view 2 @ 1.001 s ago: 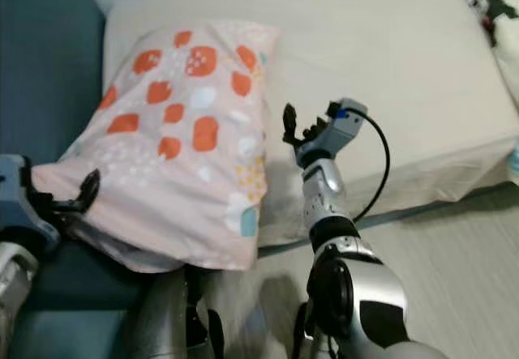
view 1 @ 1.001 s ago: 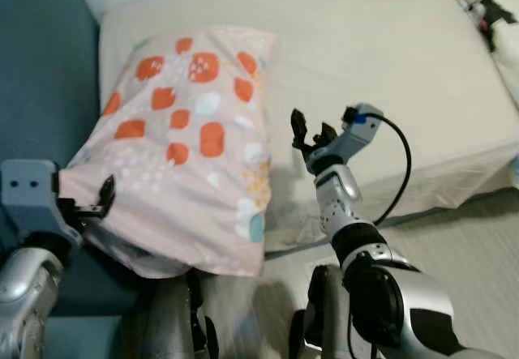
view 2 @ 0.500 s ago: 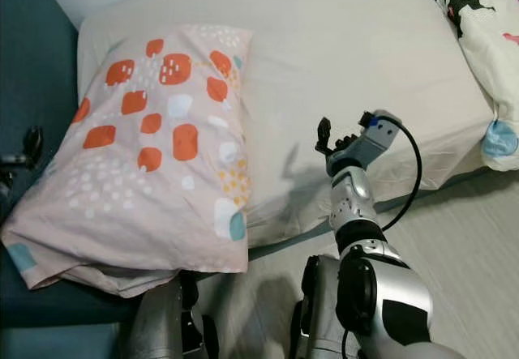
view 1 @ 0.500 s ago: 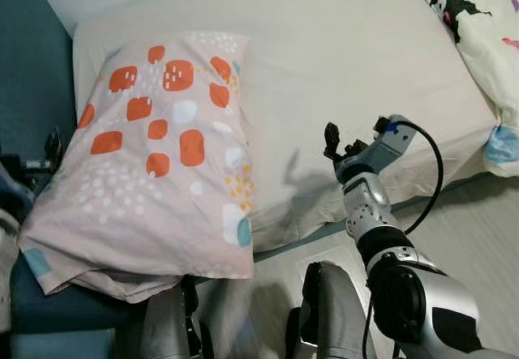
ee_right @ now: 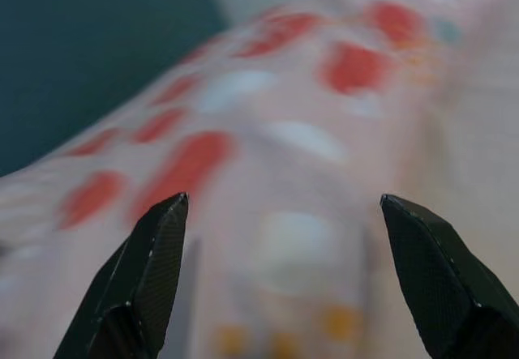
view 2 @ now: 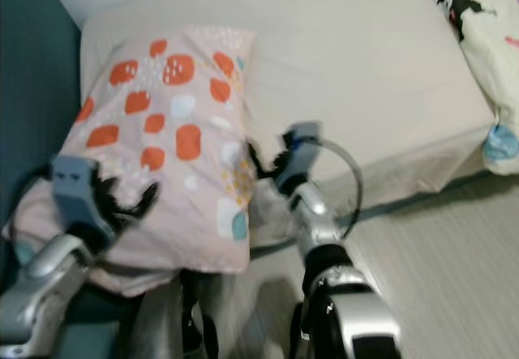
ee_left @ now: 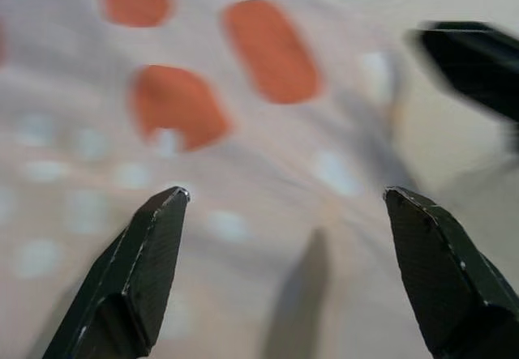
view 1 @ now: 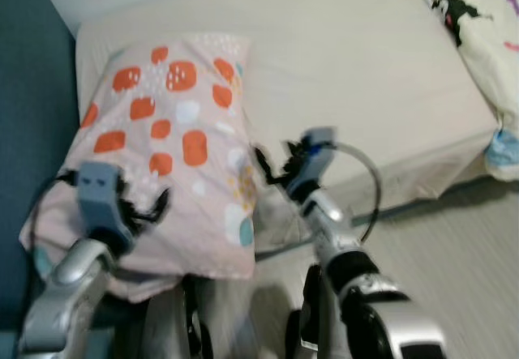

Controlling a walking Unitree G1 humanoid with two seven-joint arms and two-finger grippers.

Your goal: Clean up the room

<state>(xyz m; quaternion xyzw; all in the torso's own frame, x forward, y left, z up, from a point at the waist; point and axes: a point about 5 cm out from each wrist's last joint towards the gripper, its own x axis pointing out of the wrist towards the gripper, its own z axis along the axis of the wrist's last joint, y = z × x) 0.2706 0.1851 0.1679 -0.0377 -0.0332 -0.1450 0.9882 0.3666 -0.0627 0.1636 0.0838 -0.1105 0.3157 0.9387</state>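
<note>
**Both grippers spread wide at the spotted pillow**

From where I stand, the pillow (view 1: pixel 174 140) lies on the near left corner of the bed (view 1: pixel 373 59). It is pale pink with orange, white and blue blotches. Its far end rests flat on the cream sheet, and its near end sags over the mattress edge toward the dark blue wall or headboard (view 1: pixel 28 91) on the left.

The left gripper (view 1: pixel 150 205) hangs over the pillow's lower left part, close above the fabric. Whether it touches, I cannot tell. Its wrist camera looks down on the print between two black fingers (ee_left: pixel 134 274) set well apart, with nothing between them.

The right gripper (view 1: pixel 268 164) sits just beside the pillow's right edge, above the sheet, pointing toward the pillow. A black cable (view 1: pixel 365 173) loops from its wrist. Its own camera shows the pillow's side lying ahead, blurred, framed by fingertips (ee_right: pixel 138 278) that also stand wide apart and empty.

On the far right of the bed a white quilt (view 1: pixel 478 19) with cartoon figures is bunched up, one corner drooping over the mattress edge. Pale striped floor (view 1: pixel 462 254) runs along the foot of the bed. The head views are somewhat smeared, so fine detail at the fingertips is lost.
</note>
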